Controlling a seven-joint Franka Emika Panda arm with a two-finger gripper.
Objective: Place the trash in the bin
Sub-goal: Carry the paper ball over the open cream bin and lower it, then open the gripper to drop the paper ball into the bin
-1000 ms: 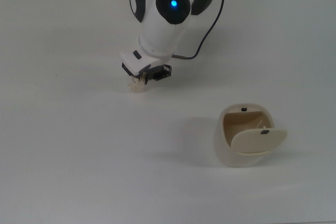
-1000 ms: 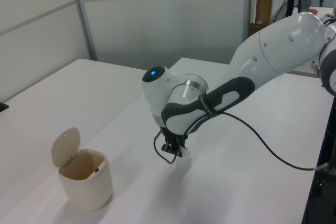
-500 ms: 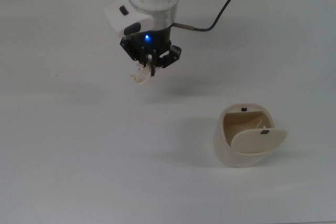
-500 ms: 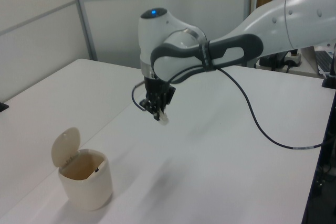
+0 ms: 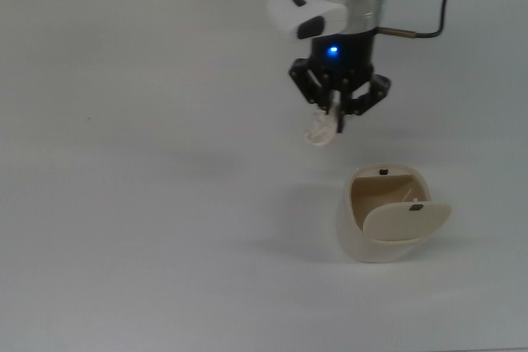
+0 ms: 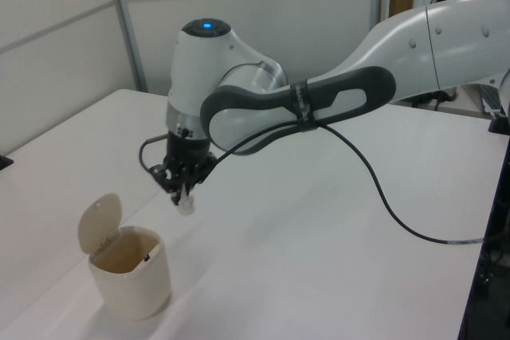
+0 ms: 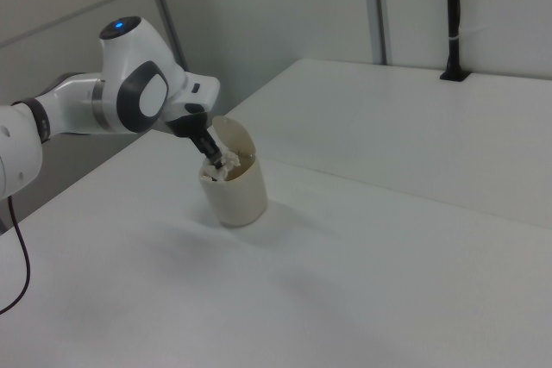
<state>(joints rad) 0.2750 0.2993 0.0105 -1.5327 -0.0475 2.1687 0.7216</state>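
claw (image 5: 337, 117): pinching the trash (image 5: 320, 131) | trash: up in the air, near the bin (image 5: 381, 222), not over its hole | risk: letting go now drops it on the tabletop (image 5: 132, 204)

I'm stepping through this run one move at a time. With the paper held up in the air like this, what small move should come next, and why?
Probably a short carry toward the bin. The hand grips the trash above the table, but in the top view the wad hangs just outside the bin's open mouth, toward the top view's upper left. Releasing now would likely miss.
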